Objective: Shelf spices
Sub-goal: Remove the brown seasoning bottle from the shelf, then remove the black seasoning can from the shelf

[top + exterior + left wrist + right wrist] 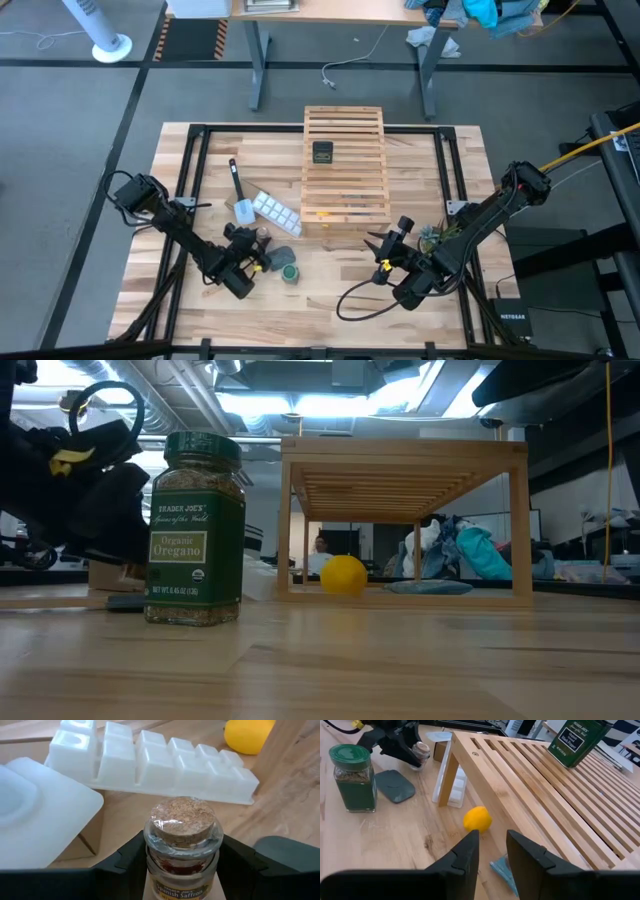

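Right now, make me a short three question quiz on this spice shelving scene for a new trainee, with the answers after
1. True or false: the dark tin already stands on the wooden shelf.
2. Which jar sits between the left gripper fingers? A) the green oregano jar B) the cork-topped saffron jar C) the dark tin
3. Fill in: the yellow lemon lies ____ the shelf, beside the white ice-cube tray.

Key: 1 true. 2 B. 3 under. The right gripper waits open near the shelf's front edge, holding nothing.
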Action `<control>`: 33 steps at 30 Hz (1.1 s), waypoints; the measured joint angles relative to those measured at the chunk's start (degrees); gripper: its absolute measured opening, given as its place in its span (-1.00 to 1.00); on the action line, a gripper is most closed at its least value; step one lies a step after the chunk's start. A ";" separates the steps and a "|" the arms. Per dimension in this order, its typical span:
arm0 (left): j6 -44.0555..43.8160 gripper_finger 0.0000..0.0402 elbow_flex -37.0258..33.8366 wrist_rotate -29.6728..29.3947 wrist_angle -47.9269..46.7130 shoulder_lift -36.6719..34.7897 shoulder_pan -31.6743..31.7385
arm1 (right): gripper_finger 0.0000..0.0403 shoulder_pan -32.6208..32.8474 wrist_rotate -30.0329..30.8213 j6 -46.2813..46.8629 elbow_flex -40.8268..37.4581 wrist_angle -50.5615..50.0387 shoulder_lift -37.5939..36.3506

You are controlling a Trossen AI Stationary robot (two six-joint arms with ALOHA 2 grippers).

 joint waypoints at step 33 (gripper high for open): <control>15.18 0.13 -0.02 5.76 11.94 -0.07 5.63 | -0.49 0.00 -1.09 0.00 0.00 0.24 0.02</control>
